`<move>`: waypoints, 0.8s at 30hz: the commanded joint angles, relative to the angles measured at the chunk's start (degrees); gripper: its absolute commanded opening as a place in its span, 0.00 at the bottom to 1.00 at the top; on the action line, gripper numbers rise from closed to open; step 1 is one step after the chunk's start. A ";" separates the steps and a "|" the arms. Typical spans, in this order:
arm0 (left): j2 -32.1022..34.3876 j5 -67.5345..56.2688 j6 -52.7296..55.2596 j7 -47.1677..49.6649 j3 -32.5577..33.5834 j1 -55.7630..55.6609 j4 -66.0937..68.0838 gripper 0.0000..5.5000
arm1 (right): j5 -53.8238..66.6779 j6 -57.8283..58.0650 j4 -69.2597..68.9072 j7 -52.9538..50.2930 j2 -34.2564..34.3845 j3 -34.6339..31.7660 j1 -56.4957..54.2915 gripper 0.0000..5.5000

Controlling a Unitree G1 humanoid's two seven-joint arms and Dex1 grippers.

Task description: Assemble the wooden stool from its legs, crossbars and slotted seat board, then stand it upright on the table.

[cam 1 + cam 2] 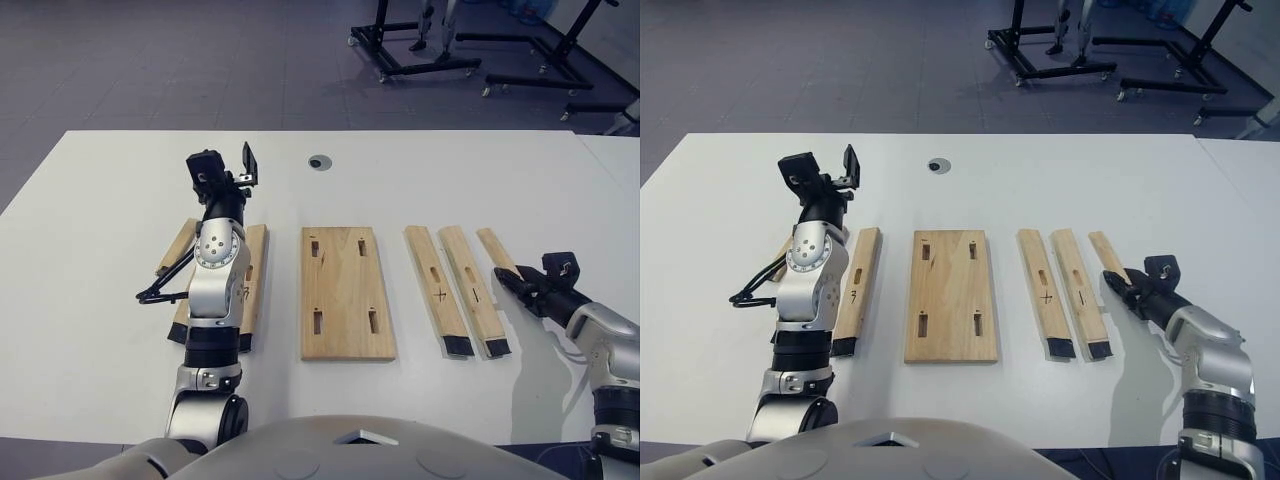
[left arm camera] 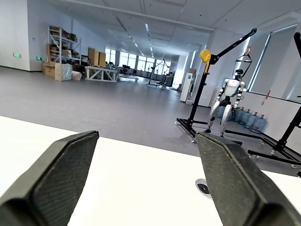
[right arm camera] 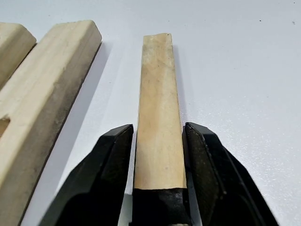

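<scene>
The right gripper [image 3: 157, 134] sits low at the right of the table [image 1: 120, 200], its fingers [image 3: 115, 155] clamped on both edges of the narrow crossbar [image 3: 157, 84] near its black-tipped end, and the wood lies flat. The left gripper [image 1: 228, 165] points level over bare table beyond the legs, fingers spread wide and empty. The slotted seat board [image 1: 345, 290] lies mid-table.
</scene>
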 commanded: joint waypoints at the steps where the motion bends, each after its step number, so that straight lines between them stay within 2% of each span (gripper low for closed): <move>1: -1.09 -0.21 0.72 0.11 -0.39 -1.63 0.96 0.69 | -0.55 2.48 2.29 -0.68 2.34 2.07 1.87 0.25; 6: -0.51 -0.08 0.43 -0.87 -0.66 -2.50 1.54 0.69 | -1.47 -1.03 3.43 -3.16 3.15 1.68 0.59 0.23; 11: -2.15 -11.04 0.37 -8.18 2.19 -4.55 0.40 0.69 | 1.74 -4.53 -4.51 -9.00 7.08 0.86 -10.61 0.23; 13: -2.92 -20.26 4.01 -11.60 5.57 -6.50 0.70 0.69 | 2.95 -5.04 -10.93 -11.15 9.85 2.41 -16.96 0.23; 15: -2.99 -33.13 10.28 -16.04 10.15 -8.34 1.59 0.69 | 1.45 -5.21 -15.32 -12.41 12.66 7.00 -22.40 0.23; 17: -1.44 -41.13 16.40 -19.50 12.08 -9.33 2.42 0.69 | -0.90 -5.85 -18.82 -13.19 15.32 12.55 -25.28 0.23; 21: 0.96 -51.62 27.27 -23.31 12.34 -9.59 1.95 0.69 | -5.60 -8.53 -25.66 -11.98 18.85 23.37 -25.04 0.23; 24: 1.05 -55.46 31.21 -23.71 11.98 -8.87 1.15 0.69 | -7.95 -9.11 -28.79 -11.65 20.07 27.88 -23.69 0.23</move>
